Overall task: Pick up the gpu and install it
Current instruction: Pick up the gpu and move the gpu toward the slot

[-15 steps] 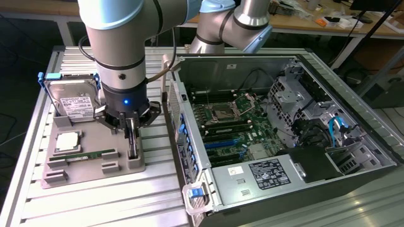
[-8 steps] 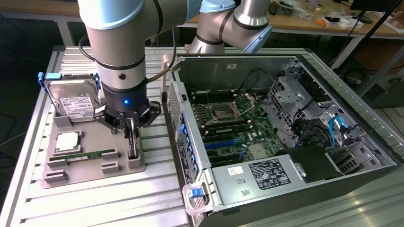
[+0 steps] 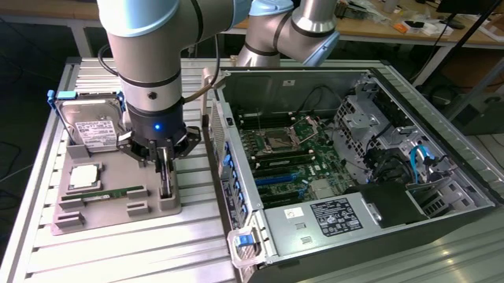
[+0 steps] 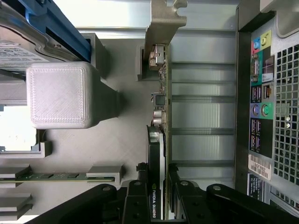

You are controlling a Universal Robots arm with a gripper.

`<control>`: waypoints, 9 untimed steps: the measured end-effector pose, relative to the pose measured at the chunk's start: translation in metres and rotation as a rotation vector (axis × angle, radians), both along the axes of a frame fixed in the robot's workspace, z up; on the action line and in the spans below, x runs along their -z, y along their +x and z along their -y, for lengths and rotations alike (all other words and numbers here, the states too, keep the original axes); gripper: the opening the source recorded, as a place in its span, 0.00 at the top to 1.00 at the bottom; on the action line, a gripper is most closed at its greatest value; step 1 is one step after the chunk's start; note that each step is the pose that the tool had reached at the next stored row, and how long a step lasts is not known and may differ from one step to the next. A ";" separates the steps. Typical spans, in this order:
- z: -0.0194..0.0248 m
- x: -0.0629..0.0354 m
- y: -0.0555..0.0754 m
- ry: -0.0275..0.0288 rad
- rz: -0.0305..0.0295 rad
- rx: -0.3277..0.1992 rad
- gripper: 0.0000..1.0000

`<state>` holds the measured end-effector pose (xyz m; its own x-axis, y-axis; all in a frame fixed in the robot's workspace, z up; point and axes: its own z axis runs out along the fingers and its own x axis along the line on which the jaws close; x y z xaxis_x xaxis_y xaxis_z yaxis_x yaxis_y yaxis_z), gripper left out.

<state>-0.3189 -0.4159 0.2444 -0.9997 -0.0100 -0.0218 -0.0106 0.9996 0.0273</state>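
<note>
Pickup stage: jaws pinch the gpu (image 4: pixel 157 140), which stands on edge in the grey holder (image 3: pixel 118 209) on the bench (image 3: pixel 118 253), beside the open computer case (image 3: pixel 299 79). Freeing it likely calls for a straight lift.

I read the graphics card (image 4: pixel 156 137) as a green board edge under a black cover with white lettering; its bracket (image 4: pixel 163 23) is silver. The gripper (image 4: pixel 157 179) is black. The holder (image 3: pixel 110 215) is plain grey. The hard drive (image 3: pixel 93 124) is silver with a white label, the memory stick (image 3: pixel 110 193) is green, and the motherboard (image 3: pixel 287 159) is green with blue slots.
</note>
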 end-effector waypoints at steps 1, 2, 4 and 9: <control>0.0000 0.0000 0.000 0.0002 0.0002 0.000 0.73; 0.0000 -0.0007 0.000 0.0001 0.0001 0.000 0.73; 0.0000 -0.0044 0.000 0.0001 0.0000 0.000 0.73; 0.0000 -0.0096 0.000 0.0001 0.0000 0.000 0.73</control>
